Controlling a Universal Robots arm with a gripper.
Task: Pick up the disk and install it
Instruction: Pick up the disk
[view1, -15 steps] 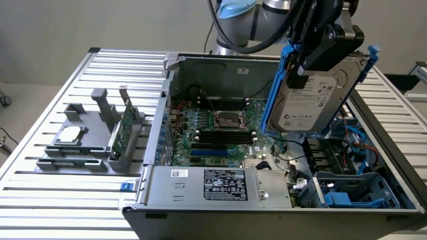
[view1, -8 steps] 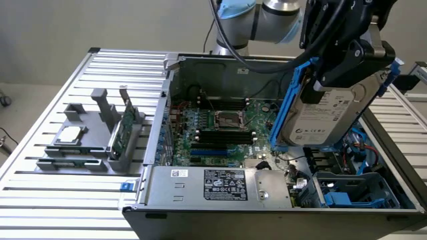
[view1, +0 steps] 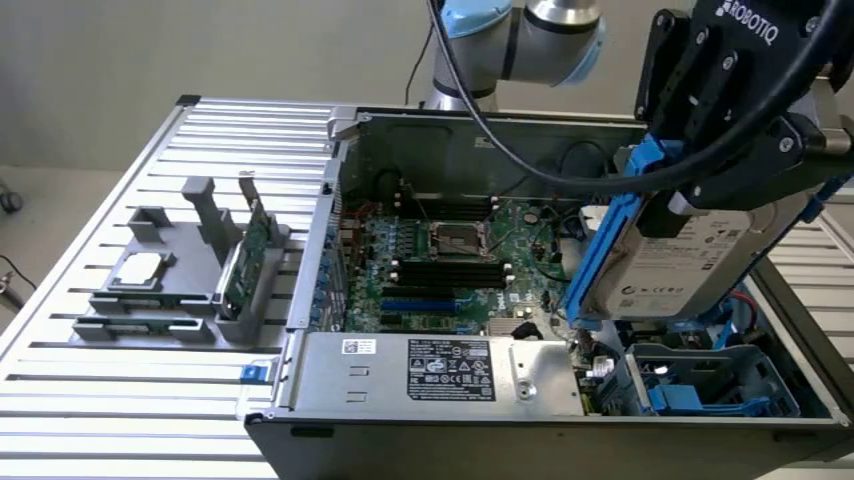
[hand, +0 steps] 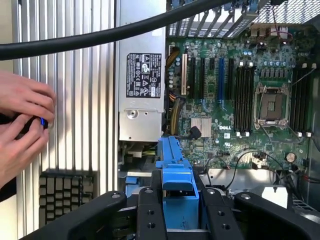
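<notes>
At the exterior view's left a slatted metal table (view1: 80, 400) is seen, on which a grey fixture (view1: 150, 322) stands. A small square chip (view1: 140, 268) is laid on it, and a green circuit card (view1: 247, 265) is set upright in it just beside.

At the centre of the frame an open computer case (view1: 481, 122) is placed, its motherboard (view1: 414, 250) exposed, with a silver power supply (view1: 387, 375) at the lower centre.

At the upper right the disk (view1: 674, 265) is held in the air, on edge over the case's right side, its label turned to the camera and its blue carrier frame (view1: 597, 255) along the left edge. The gripper (view1: 707, 185) is clenched on the disk's upper end. Beneath, at the lower right, a bay (view1: 707, 390) with blue plastic parts is seen.

In the wrist view the blue frame is grasped between the 2 black fingers (hand: 150, 220). 2 hands (hand: 25, 100) of a person are closed round a small dark object (hand: 30, 125) near the table's edge.
</notes>
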